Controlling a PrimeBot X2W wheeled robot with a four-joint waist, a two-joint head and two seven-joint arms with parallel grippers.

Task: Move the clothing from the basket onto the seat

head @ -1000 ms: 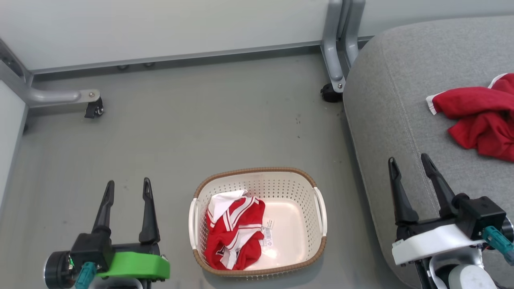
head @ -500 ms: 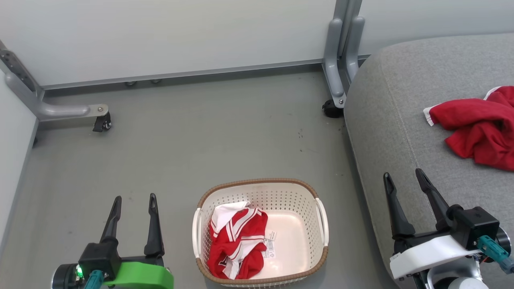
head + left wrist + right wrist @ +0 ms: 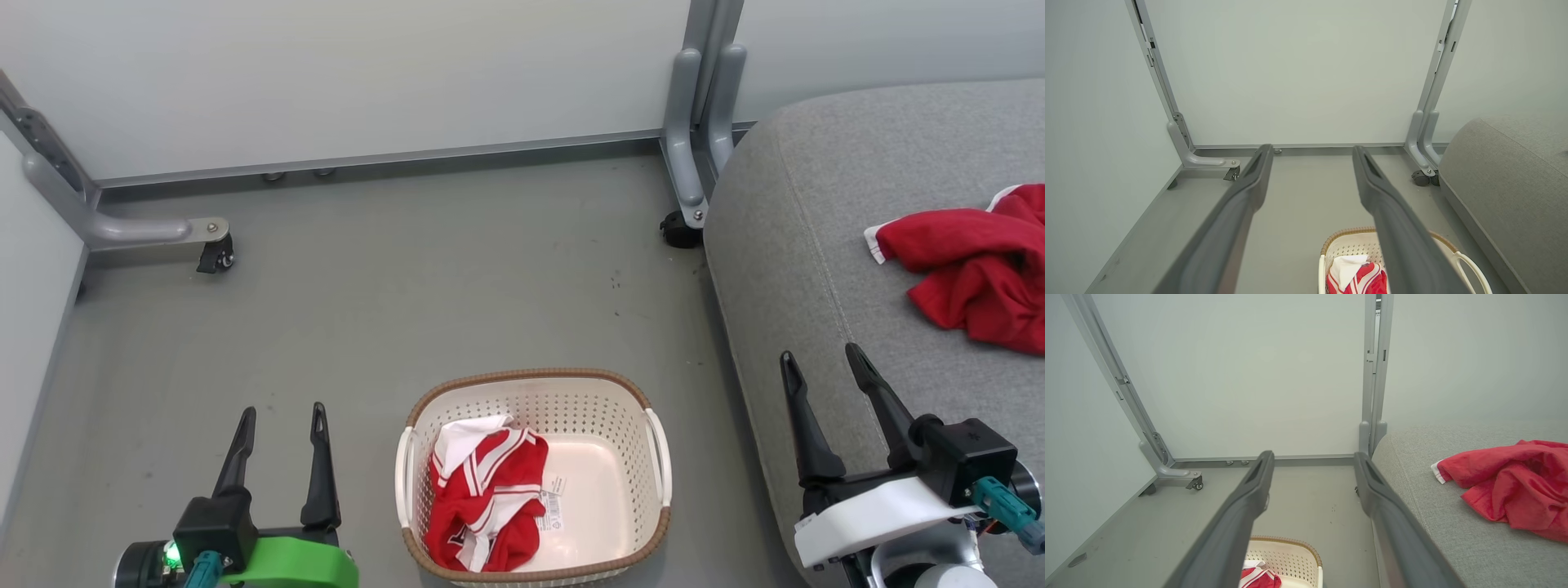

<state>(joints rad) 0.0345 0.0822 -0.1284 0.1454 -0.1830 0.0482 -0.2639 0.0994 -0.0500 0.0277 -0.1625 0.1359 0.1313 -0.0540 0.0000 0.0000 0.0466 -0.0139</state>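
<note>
A cream perforated basket (image 3: 604, 408) with a brown rim stands on the floor at the bottom centre. A crumpled piece of red and white clothing (image 3: 486, 498) fills its left half, also seen in the left wrist view (image 3: 1357, 277) and the right wrist view (image 3: 1259, 577). Another red garment (image 3: 976, 273) lies on the grey seat (image 3: 816, 212) at the right (image 3: 1511, 488). My left gripper (image 3: 282, 416) is open and empty, left of the basket. My right gripper (image 3: 820, 359) is open and empty over the seat's front edge.
Grey frame legs on castors stand on the floor at the far left (image 3: 216, 253) and beside the seat (image 3: 682, 229). Pale wall panels close the back and left. A paper label (image 3: 555, 498) lies on the basket floor.
The whole head view has shifted, so the camera has moved. The basket, floor and seat now sit lower in the picture. Both grippers stay open and the clothing lies as before.
</note>
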